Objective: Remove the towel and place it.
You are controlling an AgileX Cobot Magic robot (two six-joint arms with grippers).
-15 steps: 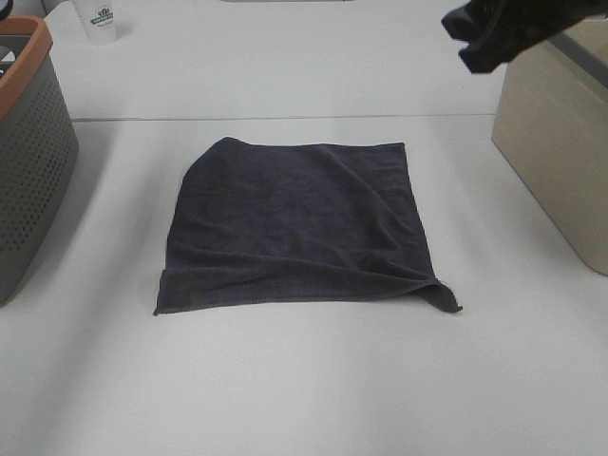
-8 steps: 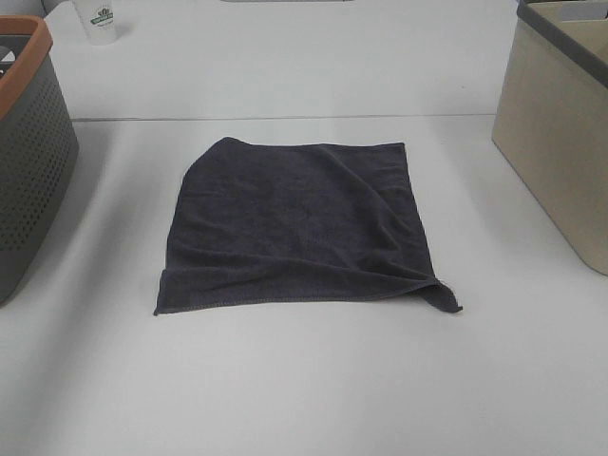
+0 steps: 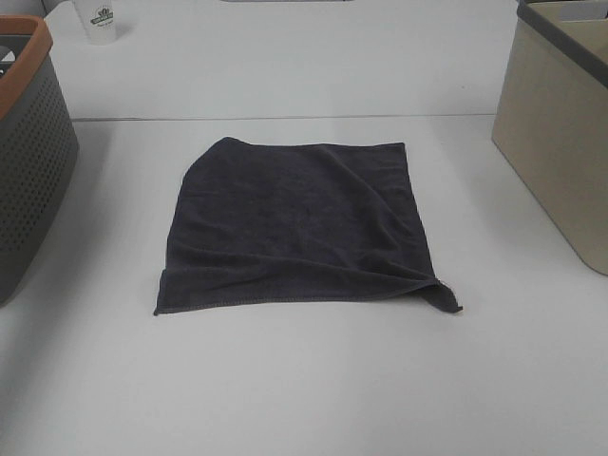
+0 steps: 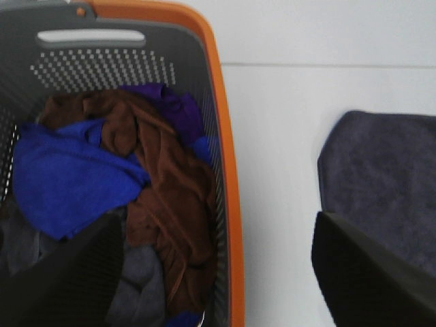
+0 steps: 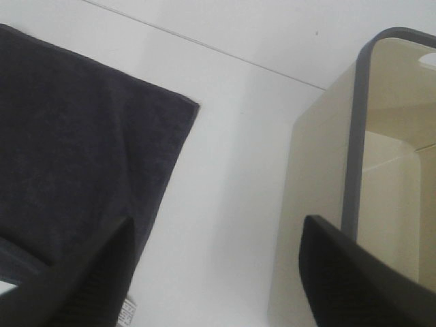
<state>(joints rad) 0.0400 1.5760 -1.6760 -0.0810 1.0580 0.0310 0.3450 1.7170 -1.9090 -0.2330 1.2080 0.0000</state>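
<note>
The dark charcoal-grey towel (image 3: pixel 299 228) lies spread flat on the white table in the middle of the exterior view, with its front right corner slightly folded up. It also shows in the left wrist view (image 4: pixel 381 184) and the right wrist view (image 5: pixel 75 129). Neither gripper shows in the exterior view. My left gripper (image 4: pixel 218 272) is open and empty, hovering over the right rim of the basket (image 4: pixel 225 170), left of the towel. My right gripper (image 5: pixel 218 279) is open and empty, above the table between the towel and the beige bin (image 5: pixel 320 184).
The perforated grey basket with an orange rim (image 3: pixel 33 161) stands at the left edge and holds blue, brown and purple cloths (image 4: pixel 157 177). The beige bin (image 3: pixel 560 142) stands at the right. A white cup (image 3: pixel 100 19) stands at the far back left.
The right arm, seen at the top right of the exterior view one second ago, has moved out of that view. The towel has not moved.
</note>
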